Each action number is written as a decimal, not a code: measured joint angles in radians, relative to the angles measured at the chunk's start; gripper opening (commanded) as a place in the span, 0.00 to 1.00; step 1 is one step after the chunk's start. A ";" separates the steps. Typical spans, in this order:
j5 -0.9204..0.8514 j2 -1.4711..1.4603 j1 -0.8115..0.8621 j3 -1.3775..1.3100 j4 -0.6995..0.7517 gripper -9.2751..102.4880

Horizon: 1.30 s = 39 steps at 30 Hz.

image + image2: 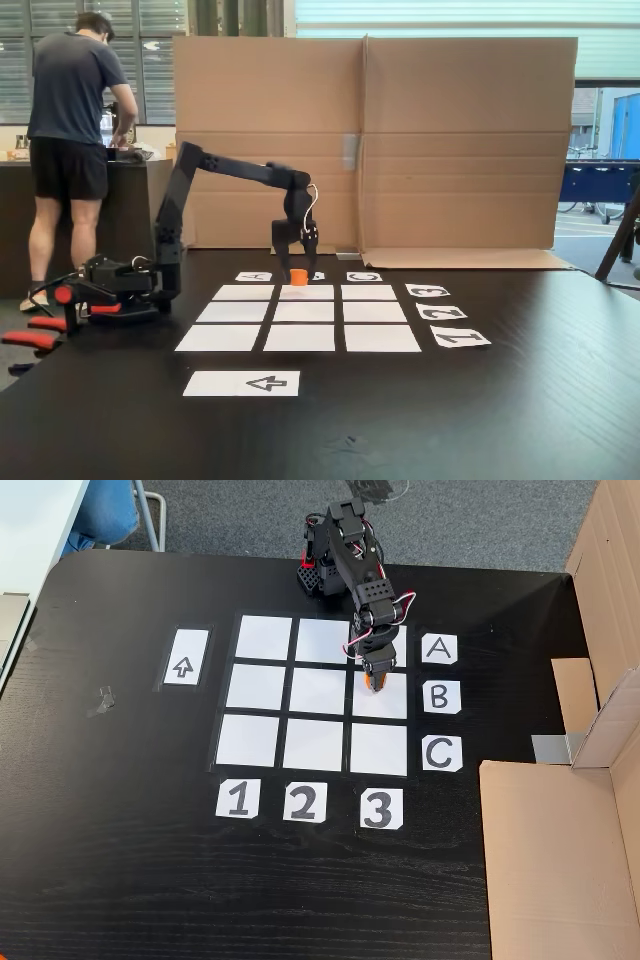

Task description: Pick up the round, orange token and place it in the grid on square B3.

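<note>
Nine white rectangles make up the grid (pixel 298 312) on the black worktop (pixel 520 400), and nearest the camera in the low fixed view lies a separate sheet with an arrow (pixel 242 383). At the grid's far edge the gripper (pixel 296 272) points down with its fingers closed around the orange token (pixel 298 276), which sits at the far end of the middle column's last rectangle. From above, the gripper (pixel 373 680) and token (pixel 373 683) show over square B3 (pixel 380 696), in the row beside card B (pixel 441 696) and the column above card 3 (pixel 377 808); whether the token touches the paper cannot be told. That high view reads the cards plainly, while the low view shows them sideways. Farther back stands a cardboard screen (pixel 400 140), and to its left a person (pixel 70 130) faces a counter by the windows.
</note>
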 measured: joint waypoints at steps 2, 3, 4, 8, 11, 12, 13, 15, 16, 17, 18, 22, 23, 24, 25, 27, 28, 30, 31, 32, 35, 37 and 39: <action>0.000 -0.008 0.000 0.000 -0.009 0.07; 0.000 -0.014 0.000 0.000 -0.009 0.07; 0.000 -0.015 0.000 0.000 -0.009 0.07; 0.000 -0.028 0.000 -0.006 -0.017 0.07; 0.000 -0.034 0.000 -0.006 -0.021 0.15; 0.000 -0.034 0.000 -0.006 -0.023 0.19; 0.000 -0.032 0.000 -0.006 -0.028 0.26; 0.000 -0.034 0.005 -0.006 -0.026 0.46; 0.006 -0.034 0.008 -0.006 -0.025 0.50; 0.012 -0.032 0.011 -0.006 -0.025 0.52; 0.017 -0.032 0.012 0.002 -0.028 0.53; 0.018 -0.008 0.025 0.057 -0.054 0.59; 0.018 0.012 0.029 0.080 -0.071 0.60; 0.018 0.037 0.032 0.110 -0.097 0.62; 0.018 0.054 0.035 0.127 -0.101 0.63; 0.018 0.109 0.044 0.189 -0.155 0.64; 0.018 0.156 0.049 0.238 -0.187 0.67; 0.018 0.272 0.057 0.353 -0.261 0.69; 0.018 0.331 0.060 0.408 -0.285 0.70; 0.018 0.387 0.060 0.457 -0.304 0.70; 0.018 0.512 0.069 0.572 -0.362 0.76; 0.017 0.663 0.087 0.698 -0.400 0.76; -0.006 0.816 0.124 0.816 -0.440 0.76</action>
